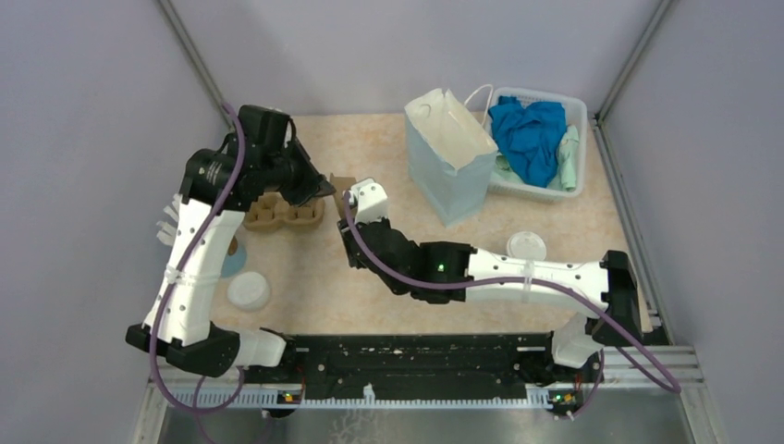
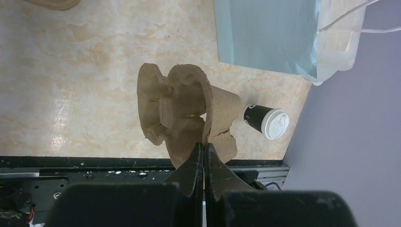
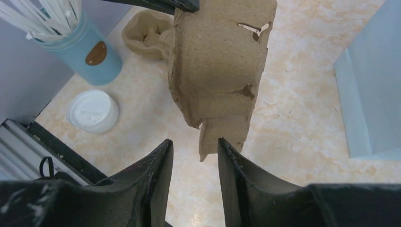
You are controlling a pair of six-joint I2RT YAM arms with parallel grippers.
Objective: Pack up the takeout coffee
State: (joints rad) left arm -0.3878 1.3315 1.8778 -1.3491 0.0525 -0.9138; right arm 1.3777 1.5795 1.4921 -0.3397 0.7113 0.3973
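Observation:
The takeout coffee [image 1: 527, 245], a dark cup with a white lid, stands on the table right of centre, beside my right forearm; it also shows in the left wrist view [image 2: 265, 121]. My left gripper [image 1: 325, 188] [image 2: 204, 144] is shut on a torn brown pulp cup carrier [image 2: 189, 109] and holds it above the table. My right gripper [image 1: 349, 196] [image 3: 195, 142] is open. The lower tab of the carrier [image 3: 217, 71] hangs at its fingertips, and I cannot tell whether they touch it.
A light blue paper bag [image 1: 450, 153] stands open at the back. A white basket [image 1: 578, 111] with blue cloth is beside it. More pulp carriers [image 1: 282, 215], a blue straw cup [image 3: 90, 52] and a loose white lid [image 1: 248, 289] are on the left.

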